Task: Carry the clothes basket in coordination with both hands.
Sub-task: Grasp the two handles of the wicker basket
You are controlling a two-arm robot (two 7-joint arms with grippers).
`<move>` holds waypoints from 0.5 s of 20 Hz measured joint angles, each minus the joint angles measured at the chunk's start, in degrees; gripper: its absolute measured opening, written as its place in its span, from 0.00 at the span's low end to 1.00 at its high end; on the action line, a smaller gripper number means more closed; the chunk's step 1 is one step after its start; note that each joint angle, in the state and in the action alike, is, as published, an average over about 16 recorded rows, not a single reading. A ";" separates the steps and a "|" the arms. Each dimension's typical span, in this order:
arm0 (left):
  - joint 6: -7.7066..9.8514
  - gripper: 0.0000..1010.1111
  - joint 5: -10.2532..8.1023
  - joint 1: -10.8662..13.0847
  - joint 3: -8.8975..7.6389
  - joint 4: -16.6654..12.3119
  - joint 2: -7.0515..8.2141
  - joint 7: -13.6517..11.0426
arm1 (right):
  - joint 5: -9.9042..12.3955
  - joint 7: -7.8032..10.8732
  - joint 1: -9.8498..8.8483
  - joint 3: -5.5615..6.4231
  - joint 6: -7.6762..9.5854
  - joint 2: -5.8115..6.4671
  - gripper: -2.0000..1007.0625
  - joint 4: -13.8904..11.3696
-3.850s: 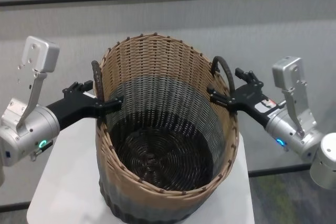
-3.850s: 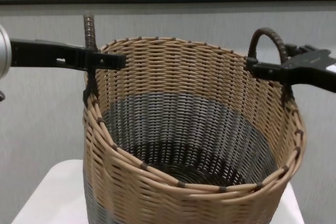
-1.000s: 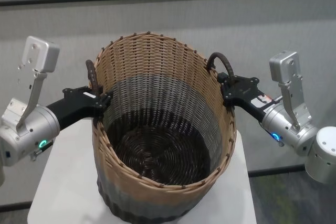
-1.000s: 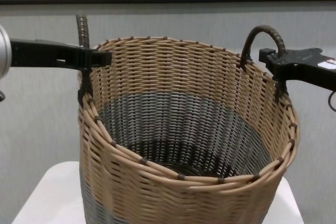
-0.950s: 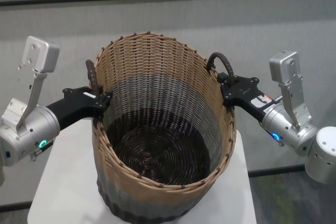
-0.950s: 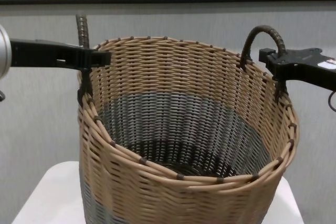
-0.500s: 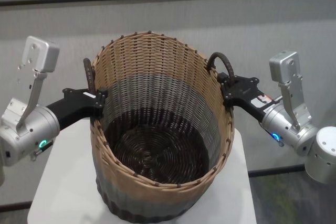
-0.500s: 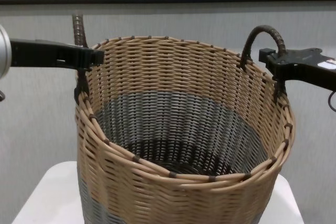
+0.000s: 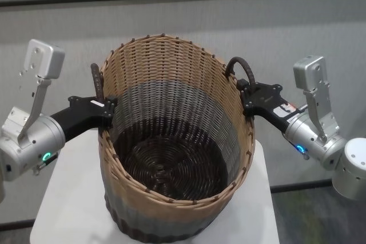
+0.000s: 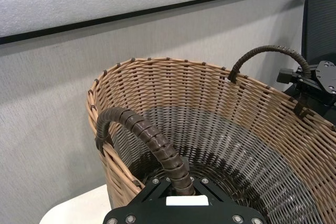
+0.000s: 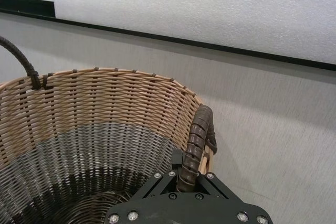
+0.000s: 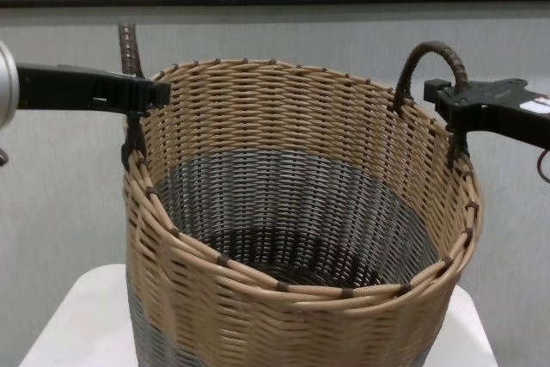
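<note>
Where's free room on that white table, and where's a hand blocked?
Bare strips of the white table show left of the clothes basket and a narrower one on its right. The basket's inside looks empty. Crowded at the rim: left tool is shut on the left handle, right tool on the right handle.

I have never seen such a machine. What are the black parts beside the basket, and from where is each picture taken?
This is a robot with two arms. The black parts are its hands. The left hand is closed on one dark loop handle of the clothes basket, and the right hand is closed on the other. One picture comes from a camera on the robot's head, looking down into the empty basket. One comes from its chest, lower down. Two come from cameras on the wrists, each showing a handle between that hand's fingers. The basket's base still rests on the white table; it is not lifted.
</note>
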 joint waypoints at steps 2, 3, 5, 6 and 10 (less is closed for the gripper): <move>0.00 0.00 0.00 0.00 0.00 0.00 0.00 0.00 | 0.00 0.00 0.00 0.00 0.00 0.00 0.01 0.00; 0.00 0.00 0.00 0.00 0.00 0.00 0.00 -0.01 | 0.00 0.00 0.00 0.00 0.00 0.00 0.01 0.00; -0.01 0.00 0.02 0.00 0.00 0.00 0.00 -0.07 | -0.02 0.04 0.01 0.00 -0.02 -0.01 0.01 0.01; -0.02 0.00 0.04 0.00 0.00 0.01 0.00 -0.11 | -0.04 0.06 0.01 0.00 -0.04 -0.02 0.01 0.02; -0.09 0.00 0.23 0.01 -0.04 0.00 -0.02 -0.37 | -0.32 0.02 0.00 0.05 -0.18 -0.07 0.01 -0.01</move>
